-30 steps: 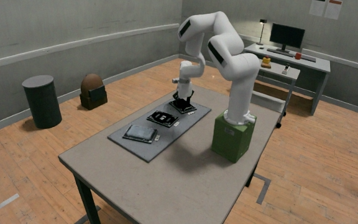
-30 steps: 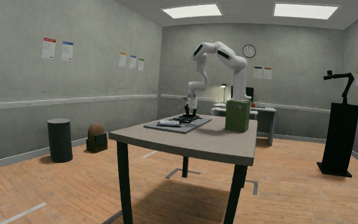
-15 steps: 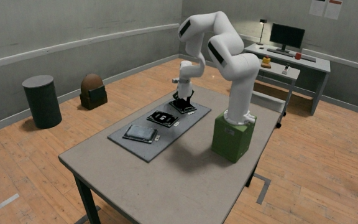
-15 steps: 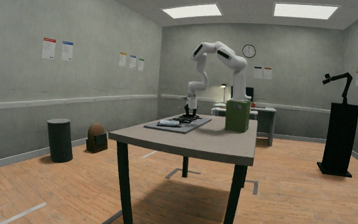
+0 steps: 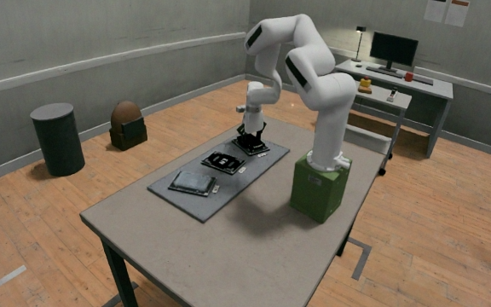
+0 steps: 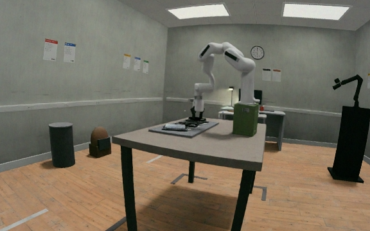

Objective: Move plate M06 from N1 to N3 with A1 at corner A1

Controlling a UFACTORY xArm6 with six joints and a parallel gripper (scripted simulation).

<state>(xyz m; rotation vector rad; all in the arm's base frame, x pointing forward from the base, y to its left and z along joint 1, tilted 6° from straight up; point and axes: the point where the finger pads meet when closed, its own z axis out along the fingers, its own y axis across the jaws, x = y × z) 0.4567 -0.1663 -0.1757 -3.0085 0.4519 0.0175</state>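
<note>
A grey deck (image 5: 211, 196) on the table carries three nests in a row. My gripper (image 5: 251, 140) points straight down over the far nest and is shut on a dark plate (image 5: 252, 147), apparently plate M06, which rests low in that nest. The middle nest (image 5: 223, 162) is black, with its locators showing and nothing in it. The near nest holds a pale grey plate (image 5: 192, 182), apparently M09, lying flat. Small white signs sit beside each nest, but they are too small to read. In the exterior view the gripper (image 6: 197, 117) and the pale plate (image 6: 175, 127) show at deck level.
The arm's green base block (image 5: 319, 188) stands on the table to the right of the deck. A dark cylinder (image 5: 58, 138) and a brown object (image 5: 127, 124) stand on the floor at the left. A desk with a monitor (image 5: 392, 49) is behind.
</note>
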